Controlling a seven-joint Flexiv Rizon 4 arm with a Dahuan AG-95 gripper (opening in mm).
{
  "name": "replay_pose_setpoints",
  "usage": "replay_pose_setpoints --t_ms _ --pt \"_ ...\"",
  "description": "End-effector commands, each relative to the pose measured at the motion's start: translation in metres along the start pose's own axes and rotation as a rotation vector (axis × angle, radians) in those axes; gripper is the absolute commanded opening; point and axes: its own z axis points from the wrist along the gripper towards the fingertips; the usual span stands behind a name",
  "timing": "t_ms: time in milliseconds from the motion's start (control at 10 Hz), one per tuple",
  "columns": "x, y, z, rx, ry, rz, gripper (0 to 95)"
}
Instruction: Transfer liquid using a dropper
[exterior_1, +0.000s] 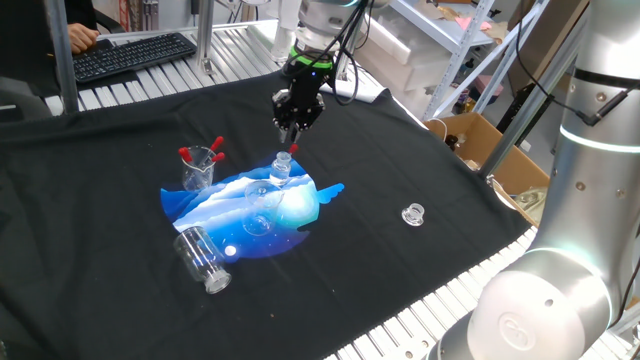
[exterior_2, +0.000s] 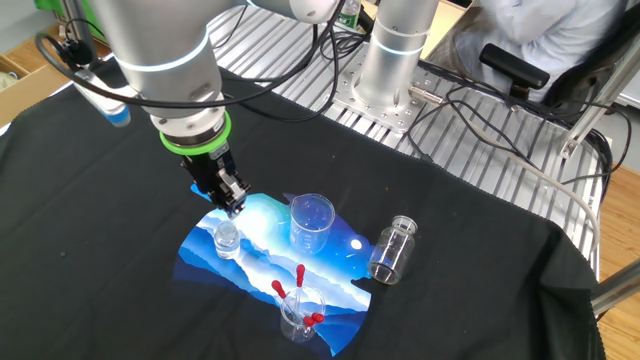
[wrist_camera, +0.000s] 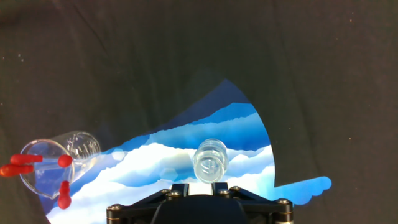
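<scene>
Slender clear dropper with small red rubber bulb (exterior_1: 293, 148): bulb right at the tips of the jaws, seen only in one fixed view. Tube hard to make out, apparently hanging straight down into the small clear glass bottle (exterior_1: 283, 166) directly below the jaws. Not visible in hand view beyond the bottle mouth.

Jaws pointing straight down, set narrow. Cannot tell whether pinching the bulb or just loose around it.

Bottle standing upright on the blue-and-white printed mat (exterior_2: 262, 214). Taller clear beaker (exterior_2: 312, 222) near the jaws on the same mat. Further off, small clear cup (exterior_2: 299, 312) holding four spare red-bulbed droppers. Well apart from the jaws, a clear jar lying on its side (exterior_2: 392, 250) and a small clear cap (exterior_1: 413, 213) on the black-clothed desk (exterior_1: 120, 300).

Risks, as judgement:
- Lifting with a slack hold: dropper left behind or slipping out.
- Lifting off-vertical: tube catching the narrow neck, tipping the light bottle.
- Squeezing early during travel: drips on the mat instead of in the beaker.
- Little or no liquid drawn if the tip sits above the liquid level.
</scene>
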Motion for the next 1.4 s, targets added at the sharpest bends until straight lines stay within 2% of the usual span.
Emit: replay_pose_setpoints --t_ms 100,300,700,800,900,1000,1200,1400 --pt "0.003 0.0 -0.003 0.005 0.007 -0.002 19.0" --pt "0.009 0.0 -0.009 0.008 0.006 -0.013 19.0" --pt "0.032 -0.005 -0.017 0.028 -0.002 -0.024 19.0" --pt "0.04 -0.008 -0.015 0.038 -0.024 -0.039 19.0" --pt "0.044 -0.009 -0.013 0.039 -0.04 -0.043 0.0" --pt "0.045 -0.009 -0.013 0.04 -0.044 -0.045 0.0" --pt "0.049 -0.012 -0.01 0.042 -0.086 -0.065 0.0" --pt "0.05 -0.014 -0.007 0.05 -0.099 -0.068 0.0"
